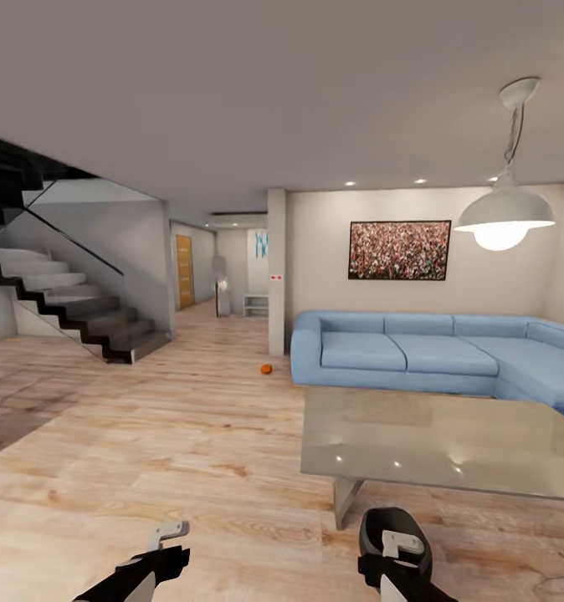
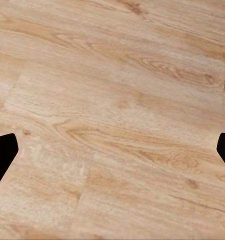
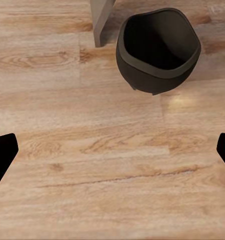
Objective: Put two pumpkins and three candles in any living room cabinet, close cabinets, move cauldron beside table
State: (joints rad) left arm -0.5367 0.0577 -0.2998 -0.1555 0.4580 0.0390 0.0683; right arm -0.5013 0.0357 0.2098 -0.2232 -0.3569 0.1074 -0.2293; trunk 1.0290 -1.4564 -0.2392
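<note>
Wood floor [image 1: 173, 435] ran to the sofa; the cauldron [image 3: 157, 50] sat by the table [image 1: 441, 443] leg; both grippers, left gripper [image 2: 112, 150] and right gripper [image 3: 112, 150], gaped wide and empty; 1 pumpkin [image 1: 266, 369] lay far off, so swinging round risked knocking the cauldron away.

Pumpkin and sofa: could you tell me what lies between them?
Only bare wood floor separates the pumpkin from the sofa, per the head view.

No legible text anywhere
</note>
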